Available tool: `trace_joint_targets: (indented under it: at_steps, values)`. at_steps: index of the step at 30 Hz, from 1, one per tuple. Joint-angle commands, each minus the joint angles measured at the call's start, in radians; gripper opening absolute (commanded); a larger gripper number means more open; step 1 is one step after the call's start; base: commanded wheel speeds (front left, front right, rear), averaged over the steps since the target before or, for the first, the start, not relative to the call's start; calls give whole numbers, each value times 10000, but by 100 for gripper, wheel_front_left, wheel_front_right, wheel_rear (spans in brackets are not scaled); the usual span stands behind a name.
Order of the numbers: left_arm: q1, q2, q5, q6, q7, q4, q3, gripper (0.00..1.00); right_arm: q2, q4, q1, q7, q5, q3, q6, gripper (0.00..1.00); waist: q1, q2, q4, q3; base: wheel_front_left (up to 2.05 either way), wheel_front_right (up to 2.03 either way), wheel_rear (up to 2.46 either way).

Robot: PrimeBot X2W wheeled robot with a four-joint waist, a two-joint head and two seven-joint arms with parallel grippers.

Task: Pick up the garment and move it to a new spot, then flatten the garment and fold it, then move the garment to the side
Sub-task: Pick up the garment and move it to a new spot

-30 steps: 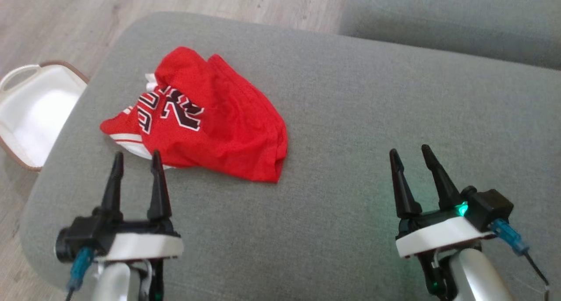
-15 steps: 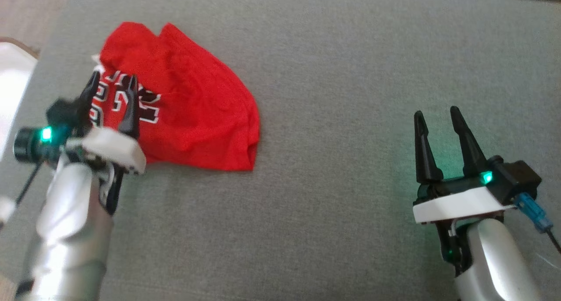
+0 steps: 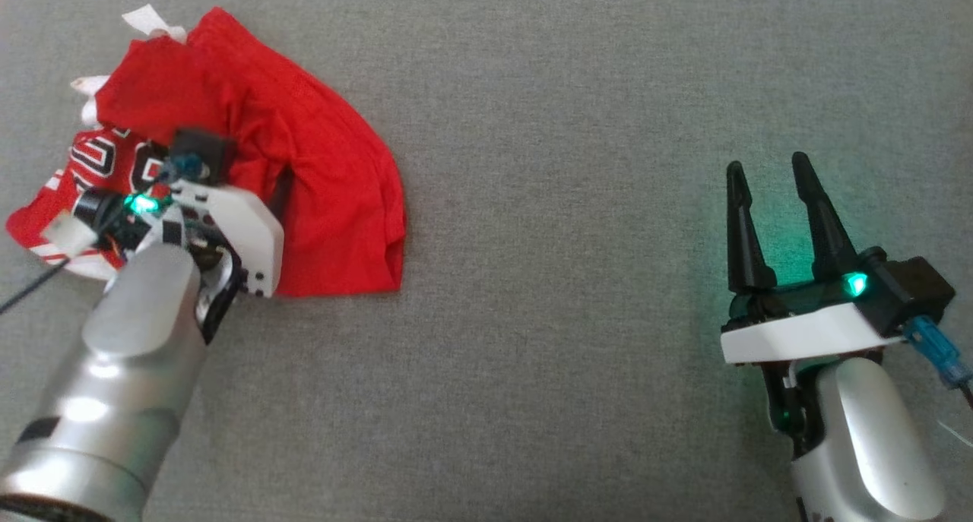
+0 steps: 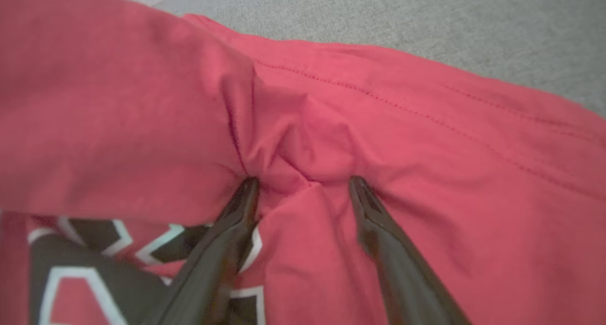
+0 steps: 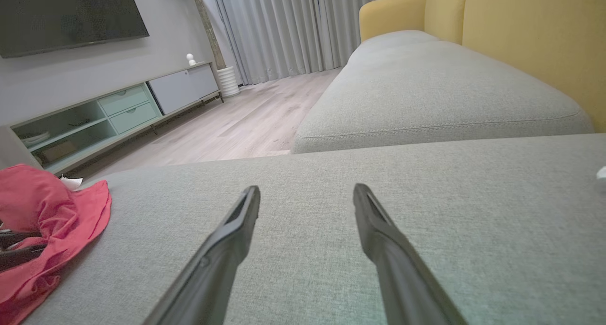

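Garment (image 3: pixel 327 180), a red jersey with black-and-white letters, lies crumpled on the left part of the grey cushion (image 3: pixel 570 317), directly under the left gripper (image 4: pixel 304 182). This gripper points down into the cloth from above. Its two dark fingers stand apart, and both tips press into the red fabric. A small raised fold of the fabric sits between the tips, but the fingers are not closed on it. In the left wrist view the printed letters are just beside the left finger, and a stitched seam runs across the cloth behind the tips.

The right gripper (image 3: pixel 766 163) is over the right part of the same cushion, well apart from the garment. Its fingers are also spread and there is nothing between them. Whether it touches the cushion surface I cannot tell.

Beyond the cushion's far edge, in the right wrist view, a second grey cushion (image 5: pixel 426 79) lies against a yellow backrest (image 5: pixel 521 46).
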Motion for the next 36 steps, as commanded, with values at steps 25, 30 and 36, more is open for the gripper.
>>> trace_joint_targets:
  at_steps: [25, 30, 36]
  values:
    - [-1240, 49, -1723, 263, -3354, -1731, -1990, 0, -7, -303, -328, -107, 566, 241, -9, 100, 0, 0, -1111, -690, 0, 0, 0]
    - [-1726, -631, -1571, 737, -3491, -2167, -2076, 0, -7, -431, -520, -107, 902, 369, -9, 100, 0, 0, -1925, -492, 0, 0, 0]
    - [-2344, -1335, -1542, 1263, -3701, -2149, -1959, 13, -7, -501, -662, -107, 1253, 501, -9, 100, 0, 0, -2730, -299, 0, 0, 0]
